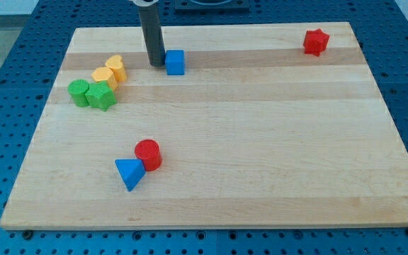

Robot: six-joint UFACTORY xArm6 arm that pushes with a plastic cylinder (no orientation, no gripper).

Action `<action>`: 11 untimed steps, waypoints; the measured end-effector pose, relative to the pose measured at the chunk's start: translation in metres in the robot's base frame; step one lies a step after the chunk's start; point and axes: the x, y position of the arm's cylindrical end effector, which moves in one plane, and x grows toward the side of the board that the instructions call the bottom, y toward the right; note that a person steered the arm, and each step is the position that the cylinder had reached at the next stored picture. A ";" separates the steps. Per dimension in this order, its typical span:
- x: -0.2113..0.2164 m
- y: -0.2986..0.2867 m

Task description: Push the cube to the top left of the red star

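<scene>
The blue cube (pixel 175 62) sits near the view's top edge of the wooden board (pixel 211 177), just right of my tip (pixel 156 64) — looks like they're touching or nearly so, hard to call. No fingers on this rig, just a plain rod, so it holds nothing and can only shove.

The red star (pixel 316 42) is way off to the tip's right, in the view's top right corner, so I'd say the job's barely started — 1 long push rightward is left, then a nudge up.

Left of the tip: 2 yellow blocks (pixel 111 71) and 2 green ones (pixel 91 94) clustered together. Below it, well apart, a red cylinder (pixel 148 154) touching a blue triangular block (pixel 129 173).
</scene>
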 end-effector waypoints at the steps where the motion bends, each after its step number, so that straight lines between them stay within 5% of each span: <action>1: 0.000 0.018; 4: -0.016 0.144; 7: -0.045 0.073; 11: 0.057 0.098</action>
